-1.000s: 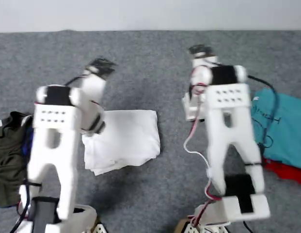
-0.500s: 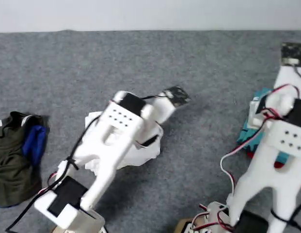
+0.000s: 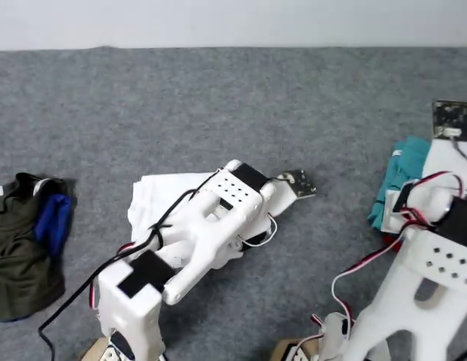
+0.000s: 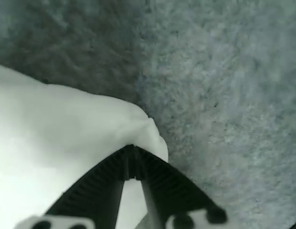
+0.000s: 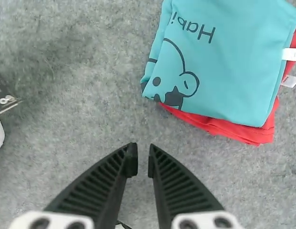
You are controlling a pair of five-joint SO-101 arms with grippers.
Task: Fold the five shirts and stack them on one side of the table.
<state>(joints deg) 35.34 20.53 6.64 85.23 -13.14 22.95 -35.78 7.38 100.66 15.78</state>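
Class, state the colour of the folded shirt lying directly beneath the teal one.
Red: the bottom shirt peeks out under the teal shirt, best seen in the right wrist view.

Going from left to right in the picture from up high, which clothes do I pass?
Dark green shirt → white shirt → teal shirt

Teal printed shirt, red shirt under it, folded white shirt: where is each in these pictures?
Teal printed shirt (image 5: 233, 62): right wrist view, plain fabric beside the print.
Red shirt (image 5: 224, 128): right wrist view, edge showing beneath the teal one.
Folded white shirt (image 3: 156, 194): high view, uncovered corner of the fold.
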